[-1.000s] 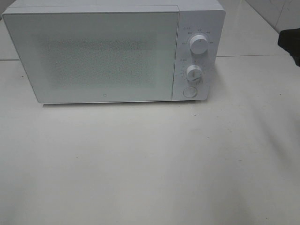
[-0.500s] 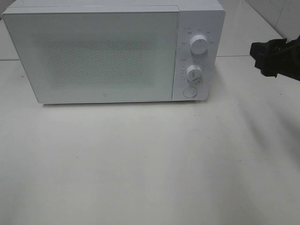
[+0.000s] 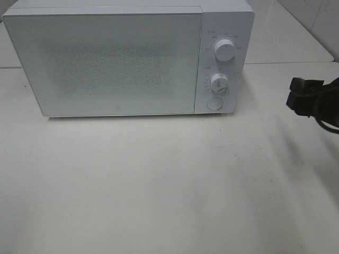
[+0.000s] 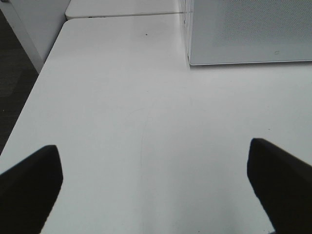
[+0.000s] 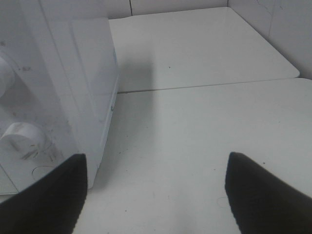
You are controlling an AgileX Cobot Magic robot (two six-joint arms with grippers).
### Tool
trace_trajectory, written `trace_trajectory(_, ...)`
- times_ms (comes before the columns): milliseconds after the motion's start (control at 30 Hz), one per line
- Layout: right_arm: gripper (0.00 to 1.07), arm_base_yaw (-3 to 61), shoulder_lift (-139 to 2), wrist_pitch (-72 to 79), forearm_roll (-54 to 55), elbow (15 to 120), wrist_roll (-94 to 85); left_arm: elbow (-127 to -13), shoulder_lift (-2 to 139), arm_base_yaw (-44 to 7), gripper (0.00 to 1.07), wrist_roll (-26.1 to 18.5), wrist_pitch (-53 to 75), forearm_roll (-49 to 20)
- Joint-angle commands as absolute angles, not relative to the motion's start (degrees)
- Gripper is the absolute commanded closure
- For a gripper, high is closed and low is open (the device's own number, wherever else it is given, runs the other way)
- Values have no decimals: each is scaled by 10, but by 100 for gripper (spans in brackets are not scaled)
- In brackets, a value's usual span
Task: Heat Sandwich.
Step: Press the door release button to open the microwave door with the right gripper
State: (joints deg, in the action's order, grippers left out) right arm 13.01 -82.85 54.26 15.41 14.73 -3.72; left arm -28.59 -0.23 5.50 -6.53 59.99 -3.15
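Observation:
The white microwave (image 3: 106,58) stands at the back of the table with its door shut. The sandwich is out of view. My right gripper (image 3: 302,98) hovers at the right edge of the exterior view, to the right of the microwave's control panel (image 3: 222,63). In the right wrist view the right gripper (image 5: 156,190) is open and empty, with the microwave's side (image 5: 63,73) close by. My left gripper (image 4: 156,175) is open and empty over bare table, with the microwave's front corner (image 4: 248,31) ahead of it. It does not show in the exterior view.
The panel has two knobs (image 3: 225,51) (image 3: 219,82) and a round button (image 3: 214,103). A white table (image 3: 159,180) spreads in front of the microwave. A second table top (image 5: 195,44) adjoins behind, with a seam between them. The table's left edge (image 4: 29,107) drops to dark floor.
My right gripper has come into the exterior view from the right edge and moved down and a little left, now level with the microwave's lower knob. The microwave is unchanged.

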Motion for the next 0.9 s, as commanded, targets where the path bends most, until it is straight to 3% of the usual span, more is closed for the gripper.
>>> trace_trajectory(33, 32, 162, -843, 582, 182, 143, -69, -284, -15, 53, 9, -67, 594, -36)
trace_trajectory(433, 32, 340, -939, 678, 353, 143, -106, -284, -15, 53, 9, -67, 594, -36)
trace_trajectory(900, 32, 449, -989, 682, 437, 182, -123, -284, -15, 53, 9, -67, 594, -36)
